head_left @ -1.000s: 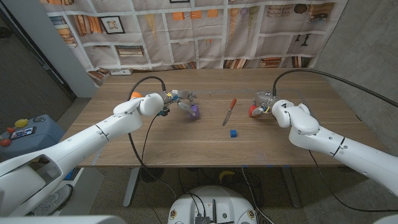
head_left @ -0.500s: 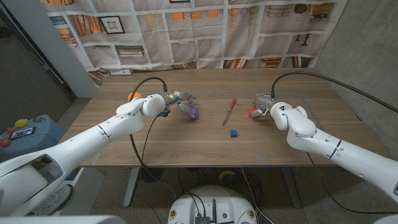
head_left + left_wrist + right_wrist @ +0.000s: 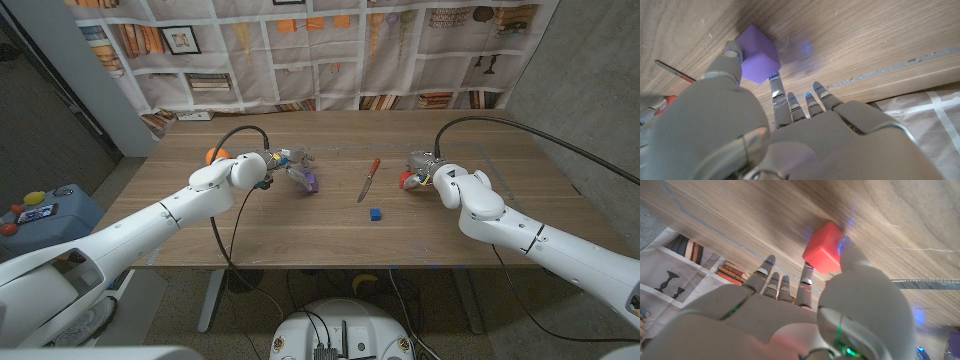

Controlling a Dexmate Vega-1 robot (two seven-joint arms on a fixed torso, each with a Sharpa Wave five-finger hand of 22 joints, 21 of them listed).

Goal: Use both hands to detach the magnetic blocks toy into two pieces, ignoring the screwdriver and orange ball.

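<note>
Because the toy already looks split, each hand keeps its own piece: the left hand [image 3: 290, 163] pinches the purple block [image 3: 312, 179] left of centre, the right hand [image 3: 422, 165] grips the red block [image 3: 407, 180] right of centre, well apart either side of the screwdriver [image 3: 369, 179].

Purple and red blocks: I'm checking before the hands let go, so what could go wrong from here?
The purple block is pinched only by the left hand's fingertips, so it might slip. The red block in the right hand looks just as lightly held. The screwdriver and small blue block lie between the hands and could get knocked.
</note>
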